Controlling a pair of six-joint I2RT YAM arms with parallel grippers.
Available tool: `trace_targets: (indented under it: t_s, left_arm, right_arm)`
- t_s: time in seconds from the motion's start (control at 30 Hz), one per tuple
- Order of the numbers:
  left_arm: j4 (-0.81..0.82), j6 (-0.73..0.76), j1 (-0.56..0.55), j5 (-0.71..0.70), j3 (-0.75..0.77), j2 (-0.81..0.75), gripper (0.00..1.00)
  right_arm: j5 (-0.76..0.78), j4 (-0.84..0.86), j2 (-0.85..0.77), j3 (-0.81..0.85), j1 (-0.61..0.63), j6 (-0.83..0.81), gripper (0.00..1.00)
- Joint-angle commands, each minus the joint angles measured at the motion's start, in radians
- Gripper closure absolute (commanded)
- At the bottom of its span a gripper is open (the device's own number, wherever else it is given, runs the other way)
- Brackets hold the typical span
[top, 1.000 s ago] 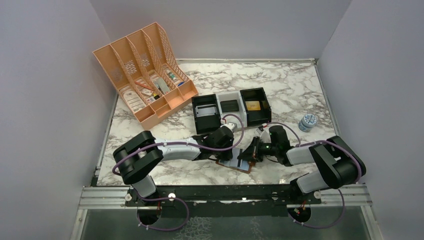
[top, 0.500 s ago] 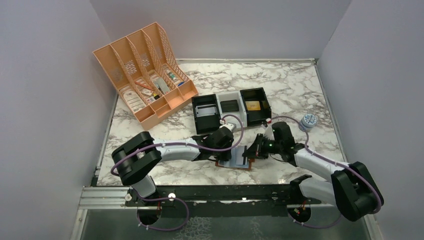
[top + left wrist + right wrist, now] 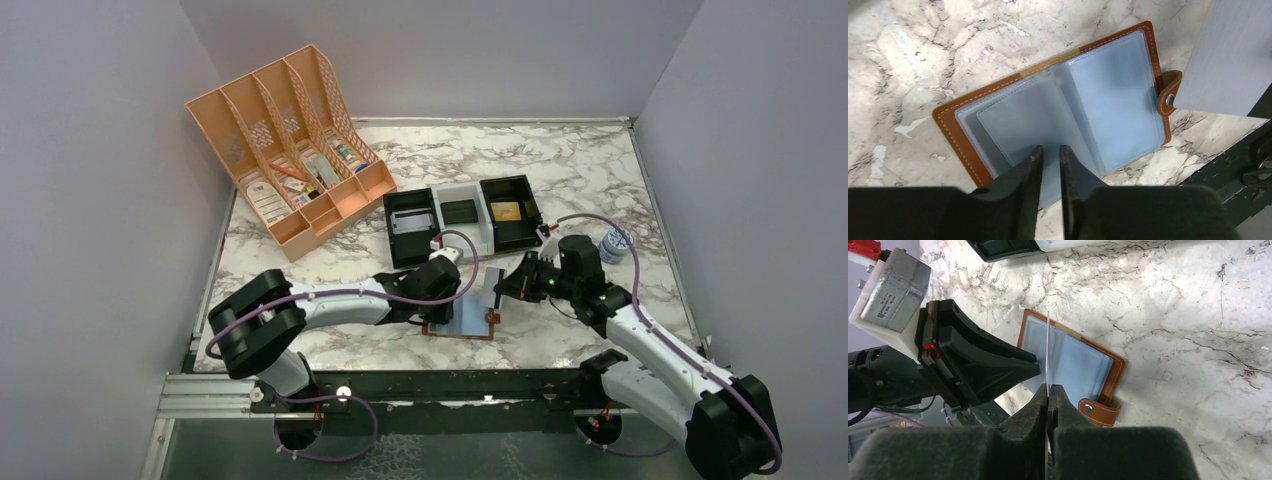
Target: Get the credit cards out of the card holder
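The card holder (image 3: 458, 322) lies spread open on the worktop (image 3: 585, 170), near its front edge. One credit card (image 3: 1048, 347) has just come clear of it: a second ago the right fingers (image 3: 1049, 390) were down at the pockets, and now they have drawn back, pressed together on the card's edge. The left fingers (image 3: 1050, 152) rest on the clear sleeves with a slim gap; whether they pinch a leaf I cannot tell. One card looks freed and needs setting down.
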Motion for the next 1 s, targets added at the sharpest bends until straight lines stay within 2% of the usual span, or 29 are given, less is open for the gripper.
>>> trace_targets:
  t_s: [0.0,0.2,0.37,0.47,0.63,0.8,0.97]
  left_arm:
    - [-0.025,-0.002,-0.003,-0.06,-0.022,-0.072,0.73]
    - [-0.052,0.032,-0.003,-0.117,-0.02,-0.164,0.51]
    - [-0.174,0.082,0.014,-0.191,0.029,-0.244,0.28]
    - [-0.253,0.107,0.082,-0.218,0.047,-0.295,0.15]
    - [-0.32,0.154,0.283,-0.142,0.05,-0.41,0.06]
    - [-0.411,0.201,0.441,-0.232,0.052,-0.501,0.02]
    - [-0.413,0.182,0.465,-0.283,0.013,-0.591,0.01]
  right_arm:
    - [-0.059,0.053,0.0,0.01,-0.001,-0.039,0.99]
    - [-0.161,0.153,0.041,0.005,0.001,-0.045,0.99]
    - [-0.134,0.162,0.057,0.048,0.003,-0.083,0.99]
    - [-0.105,0.17,0.074,0.085,0.02,-0.105,0.99]
    - [0.041,0.125,0.119,0.187,0.127,-0.21,0.99]
    - [0.254,0.103,0.18,0.291,0.274,-0.344,0.99]
    - [0.42,0.11,0.304,0.406,0.389,-0.488,0.99]
